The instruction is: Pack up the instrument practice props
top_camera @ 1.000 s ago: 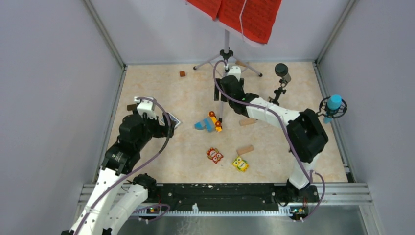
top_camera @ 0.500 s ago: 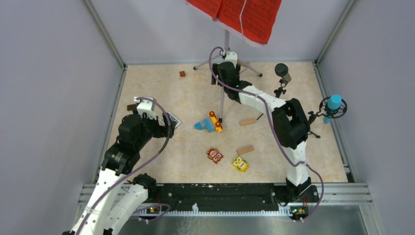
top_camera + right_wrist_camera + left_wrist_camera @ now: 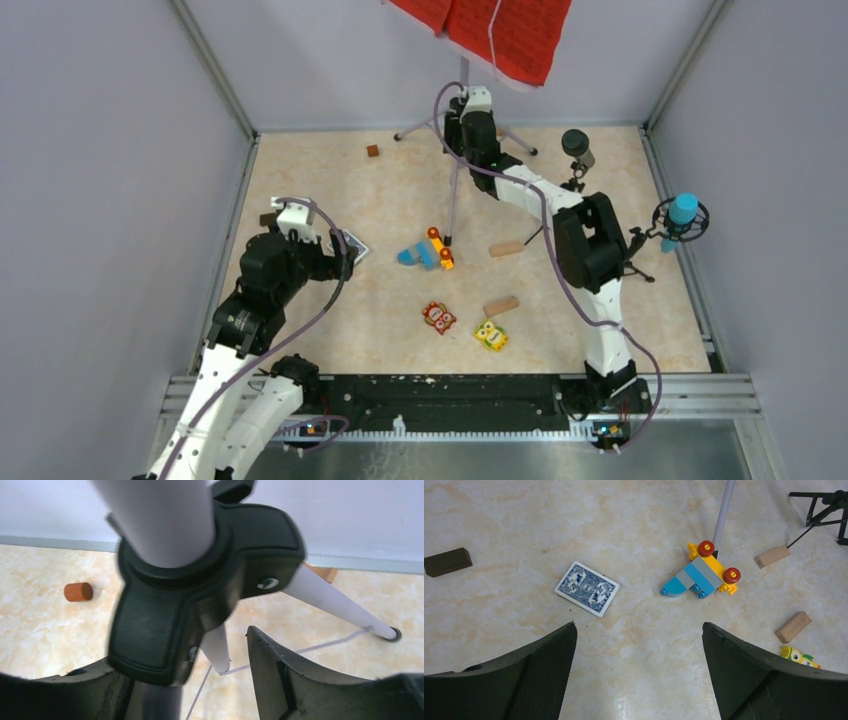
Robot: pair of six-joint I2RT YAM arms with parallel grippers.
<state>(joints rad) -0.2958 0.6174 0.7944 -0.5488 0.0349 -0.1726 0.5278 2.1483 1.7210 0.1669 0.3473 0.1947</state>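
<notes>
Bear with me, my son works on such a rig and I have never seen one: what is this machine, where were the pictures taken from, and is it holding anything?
Two white-and-black robot arms, the left arm and the right arm, are bolted at the near edge of a beige marbled table. The wide picture looks down from above and behind them; the other two come from cameras on the wrists. On the table: a silver-legged music stand bearing red music sheets, a dark microphone and a blue microphone on small black tripods, a blue-patterned card deck and a blue and yellow toy-block figure. The left gripper is open and empty. The right gripper has a finger on either side of the stand's black leg hub with a gap showing: open, not clamped.
</notes>
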